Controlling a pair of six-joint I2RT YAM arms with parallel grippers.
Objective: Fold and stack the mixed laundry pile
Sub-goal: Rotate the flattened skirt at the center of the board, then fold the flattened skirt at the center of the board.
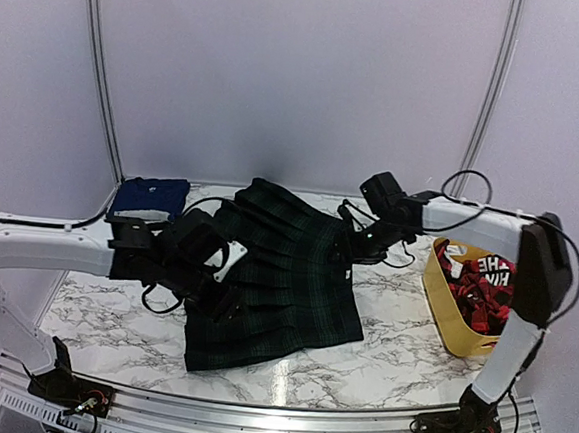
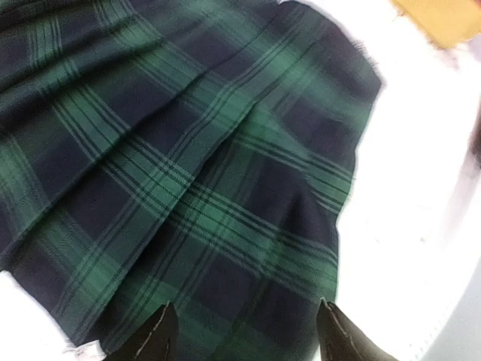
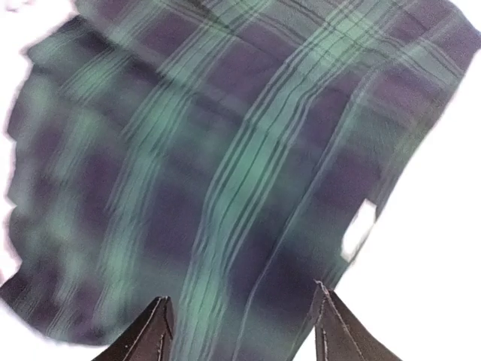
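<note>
Flattening: plaid garment [image 1: 277, 276] spread on table [image 1: 400, 346], left of yellow tub [image 1: 451, 325].
Fingers: my left fingers [image 2: 154, 342] and right fingers [image 3: 146, 335] apart over it, gripping nothing.
Next: I likely pinch edges, fold.

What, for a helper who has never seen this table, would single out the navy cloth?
Start at the marble table. At its far left corner lies the navy cloth, folded flat. Unlike the plaid skirt spread in the middle or the red pieces in the yellow tub, it is plain dark blue.
</note>
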